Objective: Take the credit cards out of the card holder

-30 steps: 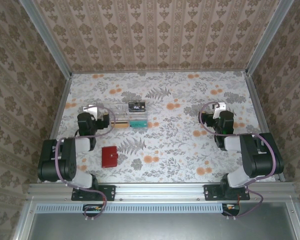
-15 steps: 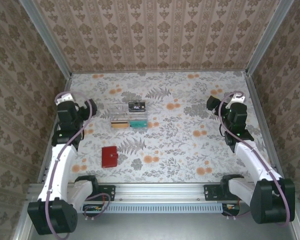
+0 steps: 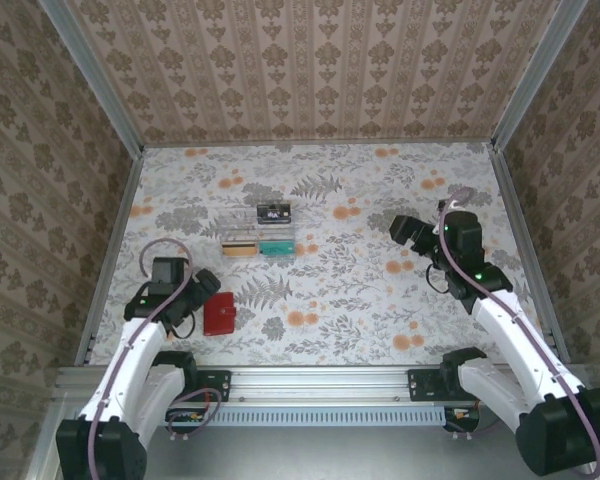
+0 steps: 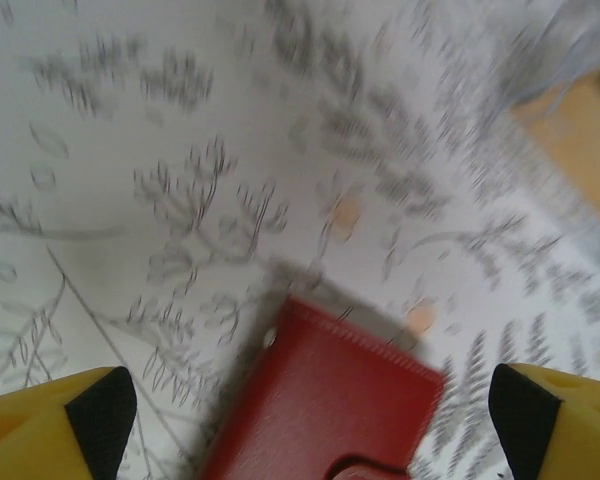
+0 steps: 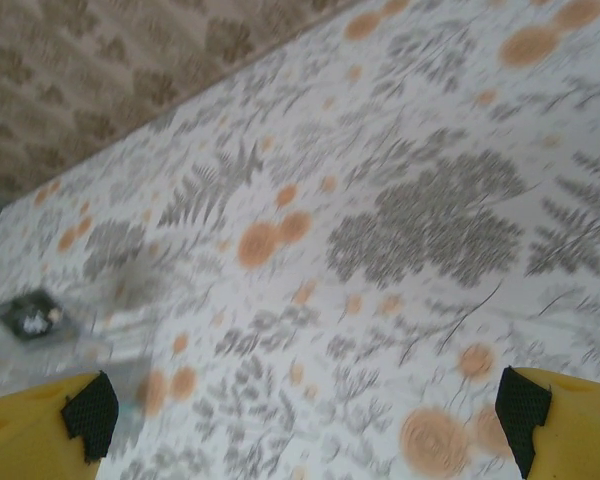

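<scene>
The card holder [image 3: 218,313] is a flat red wallet lying closed on the flowered table, near the left arm. In the left wrist view the card holder [image 4: 325,400] sits between and below my yellow fingers, its small tab [image 4: 372,468] at the bottom edge. My left gripper [image 3: 202,288] hovers open just over its left side, touching nothing. A black credit card [image 3: 272,212] lies at the far end of the clear tray. My right gripper [image 3: 402,228] hangs open over bare table at the right, holding nothing. Any cards inside the wallet are hidden.
The clear plastic tray [image 3: 242,228] stands left of the table's middle, with an orange piece [image 3: 238,249] and a teal piece [image 3: 275,246] in it. The right wrist view catches the tray blurred at its left edge [image 5: 40,330]. Patterned walls enclose three sides.
My left arm swung from the far left wall down and toward me, arriving over the red wallet. The right arm rose from the far right corner and turned left. The wallet and tray stayed put.
</scene>
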`<state>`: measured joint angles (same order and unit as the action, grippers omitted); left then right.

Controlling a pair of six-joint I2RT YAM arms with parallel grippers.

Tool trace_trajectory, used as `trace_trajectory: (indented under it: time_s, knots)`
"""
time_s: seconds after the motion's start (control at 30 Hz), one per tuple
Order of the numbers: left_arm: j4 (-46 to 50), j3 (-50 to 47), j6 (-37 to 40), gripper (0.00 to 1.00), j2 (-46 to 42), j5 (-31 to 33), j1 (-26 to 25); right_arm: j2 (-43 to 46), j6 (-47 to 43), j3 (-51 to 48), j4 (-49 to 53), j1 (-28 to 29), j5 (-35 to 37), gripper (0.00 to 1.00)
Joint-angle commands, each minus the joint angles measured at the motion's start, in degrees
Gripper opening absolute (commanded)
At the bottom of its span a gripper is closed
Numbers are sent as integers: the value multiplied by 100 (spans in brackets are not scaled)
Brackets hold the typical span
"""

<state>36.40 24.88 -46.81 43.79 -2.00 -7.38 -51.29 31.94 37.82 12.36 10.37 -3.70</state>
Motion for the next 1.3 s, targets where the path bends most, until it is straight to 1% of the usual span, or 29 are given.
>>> trace_trajectory:
  time_s: [0.0, 0.1, 0.2, 0.33, 0.37, 0.43, 0.53, 0.67, 0.77, 0.87, 0.97, 1.07, 1.13, 1.27]
  knots:
    - [-160, -161, -97, 95, 207, -146, -258, 198, 9, 172, 636, 377, -56, 100]
    - [-594, -379, -4, 95, 535, -311, -516, 201, -76, 231, 812, 713, 24, 100]
    - [-970, -537, -235, 94, 771, -448, -903, 186, -86, 340, 1006, 914, 115, 100]
    - [-1763, -767, -856, 93, 884, -386, -1668, 222, -66, 358, 1080, 1053, 188, 100]
    - [-1946, -798, -979, 93, 906, -334, -1832, 229, -53, 357, 1076, 1073, 180, 100]
    - [-2390, -827, -1219, 93, 994, -150, -2315, 214, -71, 367, 1095, 1114, 176, 100]
    - [-2838, -694, -1549, 94, 1327, 197, -2932, 140, -95, 410, 1132, 1156, 173, 100]
    - [-3303, -226, -1762, 94, 2149, 517, -3661, 2, -151, 499, 1171, 1220, 159, 100]
    - [-3554, 280, -1796, 94, 2940, 495, -4048, -110, -178, 598, 1236, 1281, 174, 100]
    - [-3299, 848, -1842, 94, 3504, 558, -4295, -192, -197, 703, 1326, 1370, 221, 100]
    - [-3059, 1184, -1703, 95, 3670, 575, -4369, -321, -177, 840, 1490, 1546, 396, 100]
    - [-2491, 1449, -1618, 99, 3553, 699, -4327, -565, -91, 1047, 1738, 1809, 616, 100]
    - [-2284, 1497, -1552, 100, 3396, 699, -4245, -800, 114, 1222, 2025, 2015, 830, 100]
    - [-1619, 1533, -1515, 100, 2977, 732, -3938, -1265, 366, 1437, 2065, 2759, 1339, 100]
